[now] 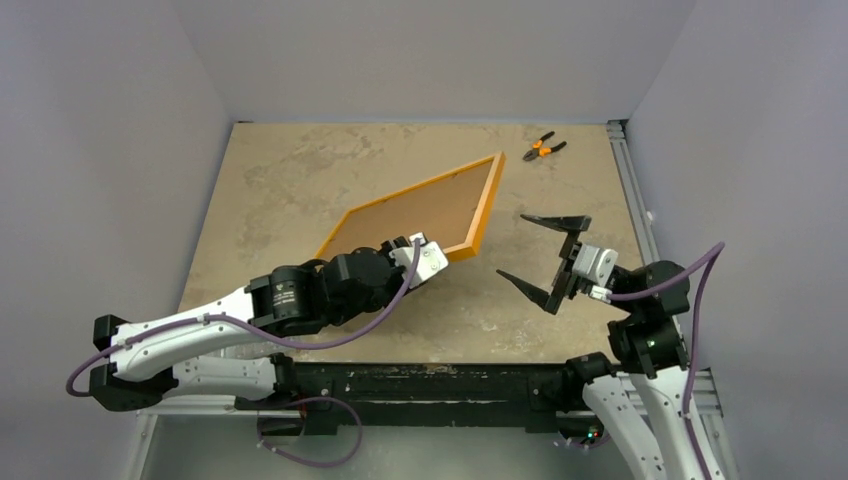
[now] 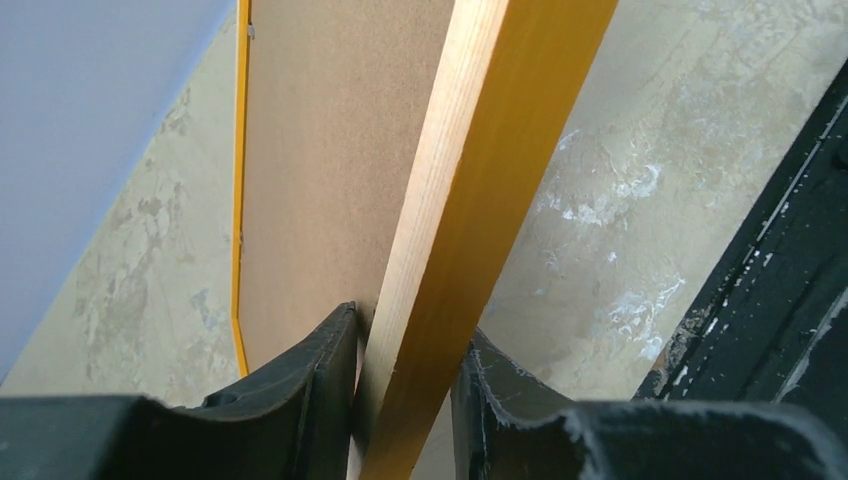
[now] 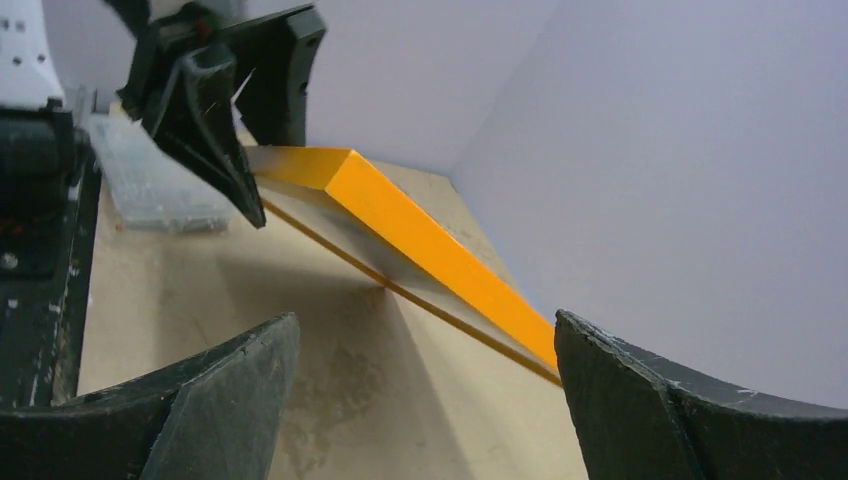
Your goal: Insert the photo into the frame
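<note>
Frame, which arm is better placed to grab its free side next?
Right. Its jaws stand open and empty just off the frame; the left arm has its jaws shut on the near rail, holding it tilted.

Grained pale wood and smooth orange paint on the frame (image 2: 480,200); matt brown backing board (image 2: 330,150).

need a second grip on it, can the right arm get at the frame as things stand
Probably yes. The right gripper is open and hangs just right of the frame, with nothing between them. The left gripper clamps only its near rail.
</note>
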You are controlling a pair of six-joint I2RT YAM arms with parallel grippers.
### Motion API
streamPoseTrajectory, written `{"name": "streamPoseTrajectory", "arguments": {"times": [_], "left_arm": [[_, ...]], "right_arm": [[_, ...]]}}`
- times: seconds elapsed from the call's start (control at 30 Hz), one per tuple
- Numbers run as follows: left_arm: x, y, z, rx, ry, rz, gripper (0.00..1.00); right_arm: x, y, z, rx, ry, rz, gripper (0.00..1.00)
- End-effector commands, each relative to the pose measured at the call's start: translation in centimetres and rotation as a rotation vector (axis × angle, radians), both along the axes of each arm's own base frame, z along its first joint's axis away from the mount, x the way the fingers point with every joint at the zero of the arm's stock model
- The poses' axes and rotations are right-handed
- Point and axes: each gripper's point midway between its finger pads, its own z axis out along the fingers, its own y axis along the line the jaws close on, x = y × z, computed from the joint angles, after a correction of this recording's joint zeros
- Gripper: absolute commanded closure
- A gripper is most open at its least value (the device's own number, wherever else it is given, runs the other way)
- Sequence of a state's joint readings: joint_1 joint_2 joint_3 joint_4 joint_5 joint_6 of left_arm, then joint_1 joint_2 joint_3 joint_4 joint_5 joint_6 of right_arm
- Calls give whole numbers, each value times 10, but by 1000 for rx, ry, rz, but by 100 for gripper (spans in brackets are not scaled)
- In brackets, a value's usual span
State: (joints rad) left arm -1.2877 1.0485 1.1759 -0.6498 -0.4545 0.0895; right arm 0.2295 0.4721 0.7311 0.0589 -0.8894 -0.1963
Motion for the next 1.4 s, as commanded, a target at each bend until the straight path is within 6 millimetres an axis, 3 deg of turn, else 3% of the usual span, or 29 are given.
{"name": "streamPoseTrajectory", "arguments": {"times": [0.0, 0.3, 0.47, 0.6, 0.83, 1.1, 1.23, 1.3, 1.37], "left_arm": [[-53, -42, 22, -252, 280, -210, 100], [-66, -44, 22, -218, 304, -295, 100], [-67, -46, 27, -226, 307, -301, 100], [-67, -48, 28, -231, 309, -301, 100], [-66, -49, 32, -252, 312, -297, 100], [-65, -51, 36, -276, 312, -285, 100], [-61, -49, 37, -278, 305, -262, 100], [-58, -48, 40, -281, 297, -242, 82], [-55, -45, 44, -282, 287, -224, 54]], "right_arm": [[-14, 10, -5, -148, -207, 124, 6], [-22, 28, -8, -208, -240, 342, 12], [-31, 41, -18, -220, -182, 460, 13], [-33, 56, -28, -236, -151, 511, 20], [-35, 67, -40, -247, -133, 542, 43], [-31, 64, -37, -227, -145, 460, 86], [-30, 63, -34, -214, -128, 446, 100], [-28, 64, -34, -210, -99, 440, 100], [-25, 64, -33, -197, -67, 428, 100]]}}
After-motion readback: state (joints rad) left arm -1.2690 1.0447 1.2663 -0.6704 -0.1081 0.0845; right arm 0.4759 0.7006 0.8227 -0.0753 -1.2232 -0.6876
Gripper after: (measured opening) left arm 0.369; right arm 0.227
